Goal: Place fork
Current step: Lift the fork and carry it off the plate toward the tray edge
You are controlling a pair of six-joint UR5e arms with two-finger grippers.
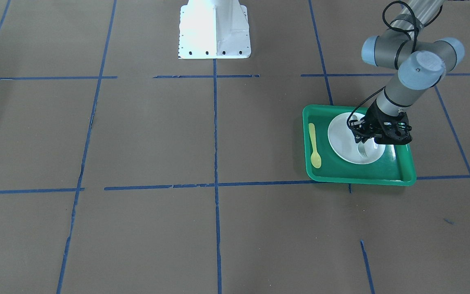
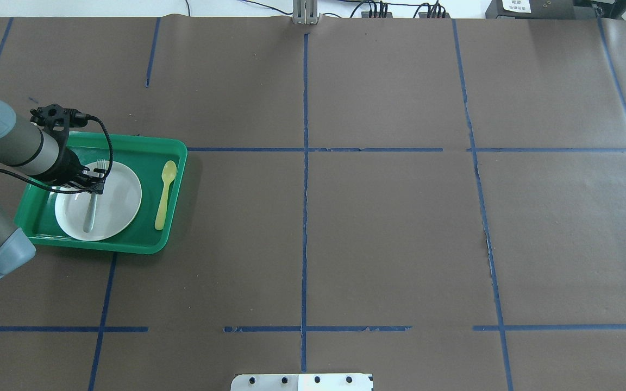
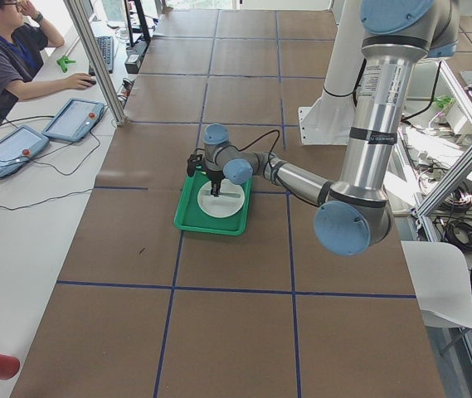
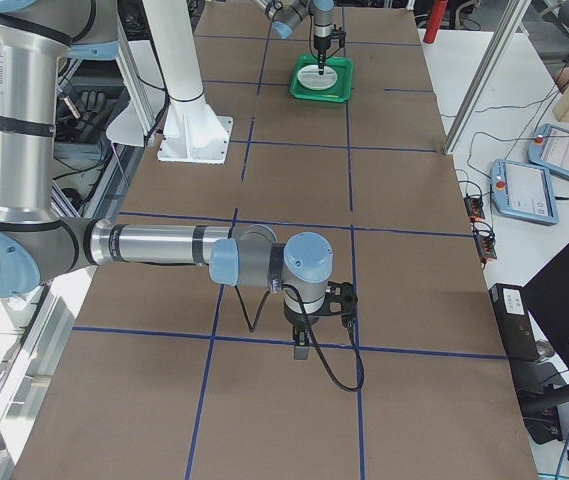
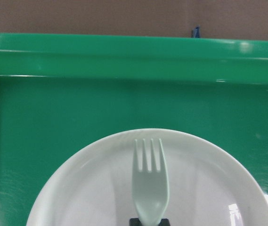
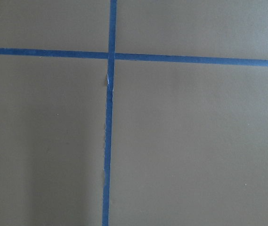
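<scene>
The brown-papered bench [image 2: 389, 228] is carrying a green tray [image 2: 144, 144] on the left arm's side, and a white plate [image 2: 123, 201] is sitting inside that tray. The left hand [image 2: 94, 185] is hanging over the plate with its fingers pinched close on the neck of the fork [image 5: 149, 188], just behind the tines. The fork is lying along the plate's middle, tines pointing at the tray's far rim. Whether it is touching the plate cannot be told. The right hand [image 4: 304, 345] is waiting well apart over bare bench, and its opening cannot be told. A yellow spoon [image 2: 164, 193] is lying on the tray floor beside the plate.

The fork seems to be coming up off the plate. To do this well, the arm should be keeping the fork level and lifting gently until the handle is clear. It should then be staying closed and rising straight up, so the light plastic is not skidding off the glossy plate.
</scene>
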